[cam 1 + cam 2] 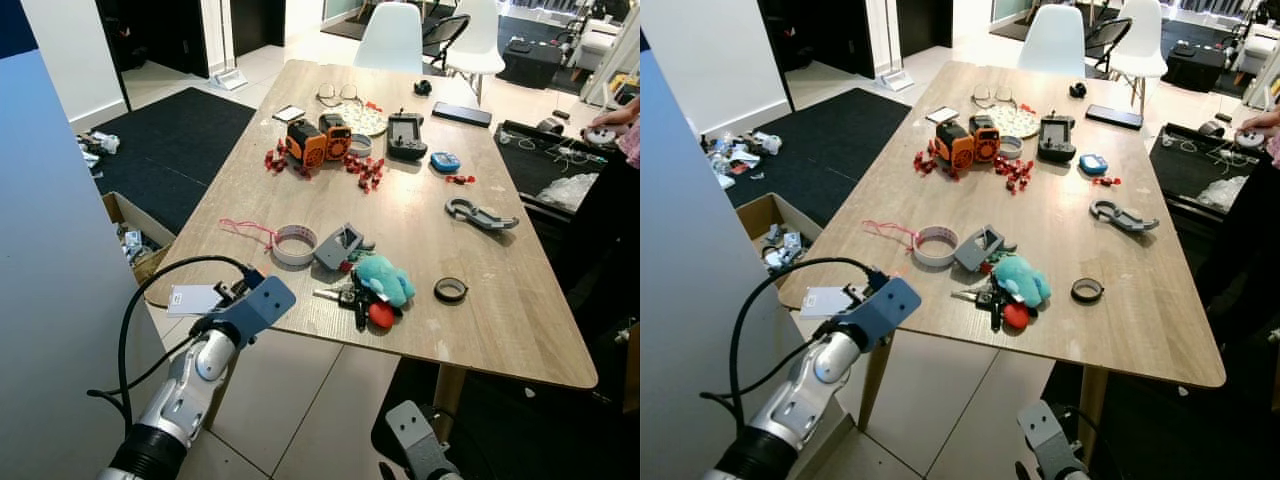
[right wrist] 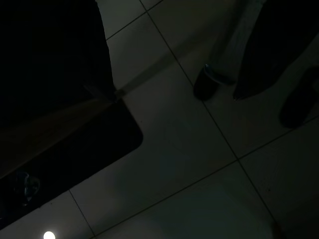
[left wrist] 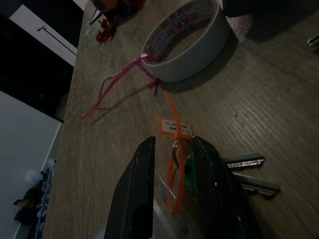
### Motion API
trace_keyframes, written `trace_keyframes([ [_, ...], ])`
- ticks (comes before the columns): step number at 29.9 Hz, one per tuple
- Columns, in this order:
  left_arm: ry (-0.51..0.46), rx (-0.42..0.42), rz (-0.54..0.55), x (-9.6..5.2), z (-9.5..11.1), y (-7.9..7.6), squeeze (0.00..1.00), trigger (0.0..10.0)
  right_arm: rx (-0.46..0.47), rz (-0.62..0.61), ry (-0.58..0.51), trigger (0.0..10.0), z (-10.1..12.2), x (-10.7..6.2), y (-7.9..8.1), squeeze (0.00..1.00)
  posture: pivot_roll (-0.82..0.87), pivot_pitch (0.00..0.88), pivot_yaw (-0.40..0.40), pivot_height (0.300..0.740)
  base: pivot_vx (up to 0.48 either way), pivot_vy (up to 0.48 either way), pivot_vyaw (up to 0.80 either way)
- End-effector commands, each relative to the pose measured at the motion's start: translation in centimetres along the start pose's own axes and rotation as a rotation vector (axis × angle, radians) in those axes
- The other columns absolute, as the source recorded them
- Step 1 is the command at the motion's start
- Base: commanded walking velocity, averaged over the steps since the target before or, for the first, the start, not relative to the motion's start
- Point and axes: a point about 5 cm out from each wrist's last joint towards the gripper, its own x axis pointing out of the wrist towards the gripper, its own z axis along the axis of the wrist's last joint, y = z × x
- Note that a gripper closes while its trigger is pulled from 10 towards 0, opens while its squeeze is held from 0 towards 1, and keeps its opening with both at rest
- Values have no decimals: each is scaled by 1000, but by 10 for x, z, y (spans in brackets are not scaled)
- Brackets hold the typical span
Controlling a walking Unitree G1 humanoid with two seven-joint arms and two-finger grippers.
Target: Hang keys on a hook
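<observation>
Nearest, the left claw (image 3: 172, 164) is open around the keys' ring and orange tag, low over the tabletop's (image 1: 480, 290) near edge, not yet gripping them; beyond lie a tape roll (image 3: 187, 42) and pink cord (image 3: 117, 84), and no hook is visible.

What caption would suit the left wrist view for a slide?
Left gripper open over a set of keys with an orange tag, lying on the wooden table near a roll of tape.
</observation>
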Motion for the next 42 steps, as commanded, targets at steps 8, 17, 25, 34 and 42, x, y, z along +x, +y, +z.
trace_keyframes([
  [8,49,18,-14,-3,-12,2,0,2627,4,-2,14,10000,-4,-1,1,0,41,90,-57,740,0,0,0],
  [17,58,19,-11,-4,-15,4,0,0,5,-1,15,10000,-3,-1,0,0,46,92,-60,740,0,0,0],
  [25,-3,-15,-4,-4,-4,14,0,0,5,-1,13,10000,-1,0,0,0,49,91,-60,740,0,0,0],
  [34,-195,-223,-53,-1,29,34,0,0,5,-2,10,10000,-1,0,1,0,51,91,-59,740,0,0,0],
  [42,-125,-66,-105,0,15,26,337,9882,6,-2,12,10000,-1,0,1,0,50,91,-58,740,0,0,0],
])
